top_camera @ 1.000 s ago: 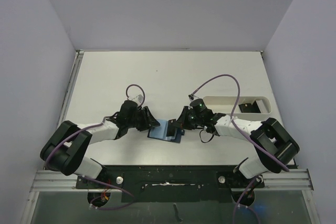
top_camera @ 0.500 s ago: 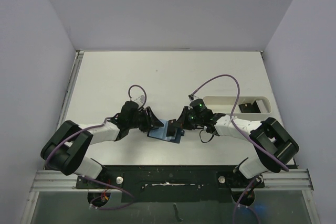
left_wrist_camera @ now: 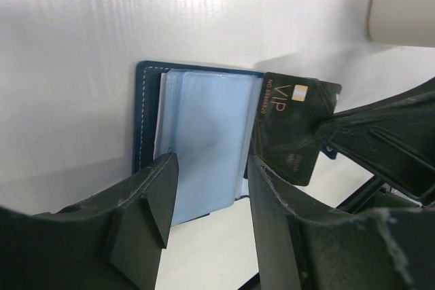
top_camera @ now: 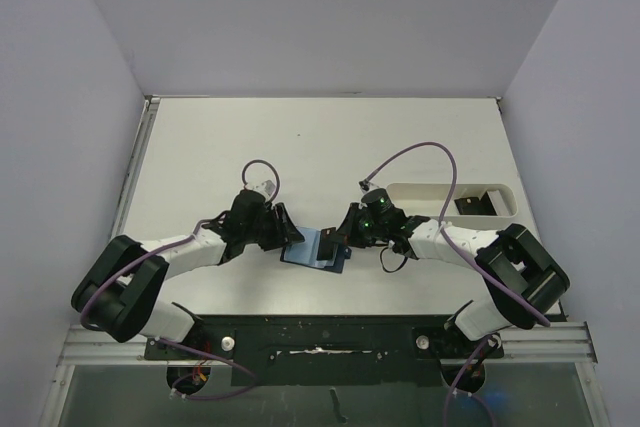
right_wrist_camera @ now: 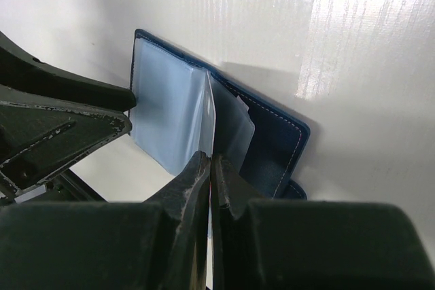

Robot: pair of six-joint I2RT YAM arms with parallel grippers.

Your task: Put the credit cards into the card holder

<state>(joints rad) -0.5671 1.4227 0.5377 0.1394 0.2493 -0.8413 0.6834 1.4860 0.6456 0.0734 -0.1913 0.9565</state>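
One card at the pocket mouth, left hand edging in

One dark VIP card point(left_wrist_camera: 289, 134) is pinched edge-on in the right hand point(right_wrist_camera: 209, 162), jaws closed tight on it. Its free end overlaps the sleeve edge of the card holder point(left_wrist_camera: 197, 127) on that hand's side. Holder lies open on the surface point(top_camera: 330, 137) btwn the two hands, near the front, pale blue sleeves fanned up.

Vs a sec ago: left arm has swung its elbow outward a bit & the left hand point(left_wrist_camera: 212, 171) has crept closer to the holder's left edge. Right hand, card & holder look unmoved. Left hand is open, jaws moderately apart over the holder's near side, gripping nothing I can make out.

Prob meaning: left is settling in to steady or spread the sleeves so the card can slide home. Insertion not yet done.

More dark cards point(top_camera: 478, 204) wait in the white tray point(top_camera: 420, 202), right rear, well apart. Surface is plain white; pale lilac walls point(top_camera: 330, 17) on three sides; purple cables point(top_camera: 420, 147) loop off both wrists.
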